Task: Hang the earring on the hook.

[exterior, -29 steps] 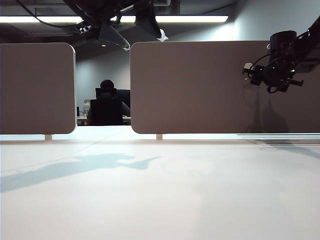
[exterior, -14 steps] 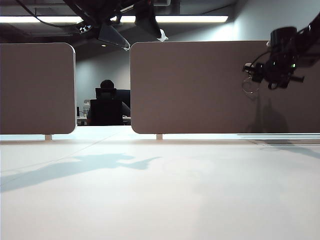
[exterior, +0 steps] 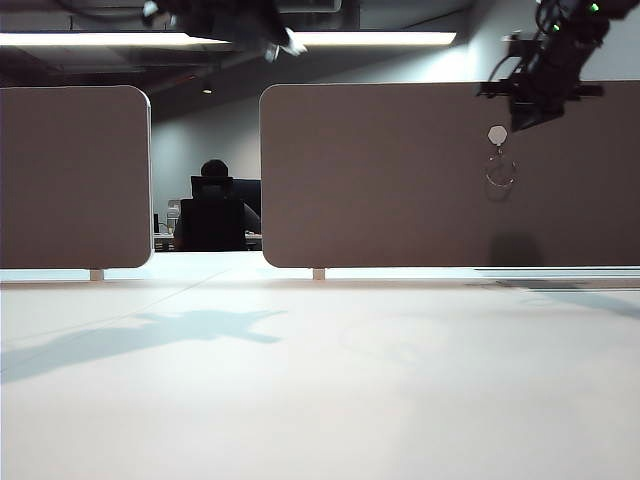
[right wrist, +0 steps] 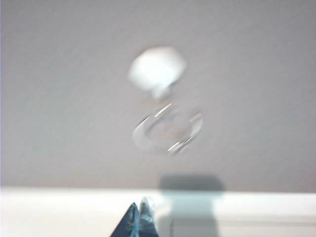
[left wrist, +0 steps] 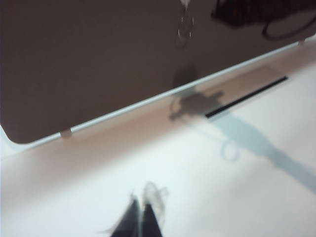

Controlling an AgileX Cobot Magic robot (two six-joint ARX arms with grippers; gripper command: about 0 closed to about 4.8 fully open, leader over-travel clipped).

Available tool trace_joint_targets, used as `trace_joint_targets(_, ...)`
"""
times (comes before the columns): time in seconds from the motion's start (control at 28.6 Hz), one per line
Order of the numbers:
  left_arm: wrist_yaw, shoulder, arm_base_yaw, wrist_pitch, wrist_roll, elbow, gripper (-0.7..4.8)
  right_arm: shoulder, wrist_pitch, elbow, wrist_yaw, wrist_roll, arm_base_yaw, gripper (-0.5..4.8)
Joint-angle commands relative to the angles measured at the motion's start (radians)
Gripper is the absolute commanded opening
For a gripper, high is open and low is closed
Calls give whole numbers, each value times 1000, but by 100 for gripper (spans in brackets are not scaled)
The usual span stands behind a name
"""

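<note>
A low view across a pale table (exterior: 320, 400) faces two upright divider panels. On the wider panel (exterior: 400, 200) sits a small white hook (exterior: 497, 134), and the earring (exterior: 500, 172), a thin silver hoop, hangs from it, free of any grip.

A second ago the right gripper (exterior: 528, 118) was level with the hook, pressed close against it. Half a second ago the hoop already showed under the hook while the gripper was just beside it. Now the gripper has lifted clear: the hook and hoop lie below it and slightly toward the panel's middle, near but apart from it. Its fingertips show at the edge of the right wrist view (right wrist: 139, 217), pressed together with nothing between them. That view is blurred, but the hoop (right wrist: 168, 129) plainly dangles under the white hook (right wrist: 157, 68), ahead of the tips.

The left gripper (exterior: 270, 45) is high up near the ceiling lights, far from the hook, and it too has risen since a second ago. Its tips (left wrist: 139, 219) look closed and empty, though the picture is soft. From there the hoop (left wrist: 185, 27) is a distant glint on the panel, well ahead.

Judging by this, the hanging is done: the earring rests on the hook unaided and both arms are pulling away. Nothing further seems needed, unless the hoop swings off.
</note>
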Motion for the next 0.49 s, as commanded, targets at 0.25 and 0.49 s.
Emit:
trace_joint_targets(0.25, -64, -196, 0, -243, -19, 6, -6, -213, -151, -137, -6, -73, 37, -4)
trace_joint_targets(0.49, -154, -504, 14, -365, -69, 3, -6, -600, -6, -563, -48, -63, 103, -4)
